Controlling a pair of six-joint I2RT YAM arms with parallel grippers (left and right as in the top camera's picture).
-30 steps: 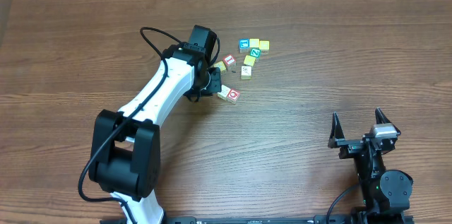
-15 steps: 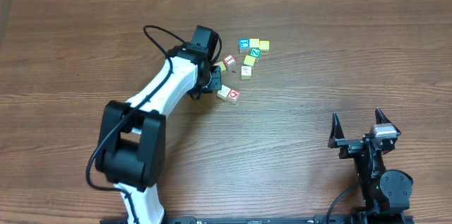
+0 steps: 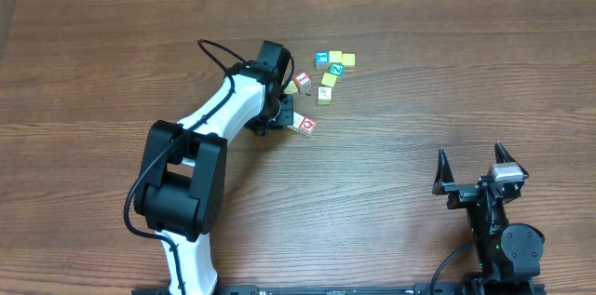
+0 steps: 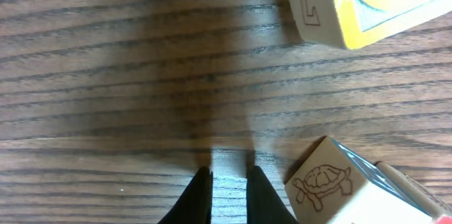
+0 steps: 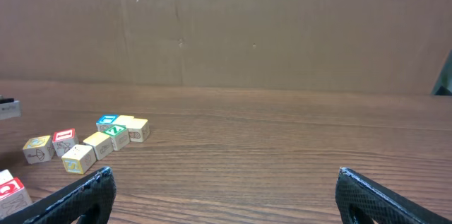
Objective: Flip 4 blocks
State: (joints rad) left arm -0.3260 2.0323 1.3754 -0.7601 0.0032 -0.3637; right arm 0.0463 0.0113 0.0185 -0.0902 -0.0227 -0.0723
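Inspecting left gripper (image 3: 285, 112): found low over table (image 3: 419, 34), left of Z cube (image 3: 336, 69) and nearer the robot, tips all but closed with only a slit between, holding nothing. Noted blocks (image 3: 324, 95) clustered round Z cube, turtle block (image 4: 321, 181) just beside the tips. Judged narrowed and poised to tip it over. Found right gripper (image 3: 469, 160) spread wide, empty, parked well right of Z cube, presumably out of the way.
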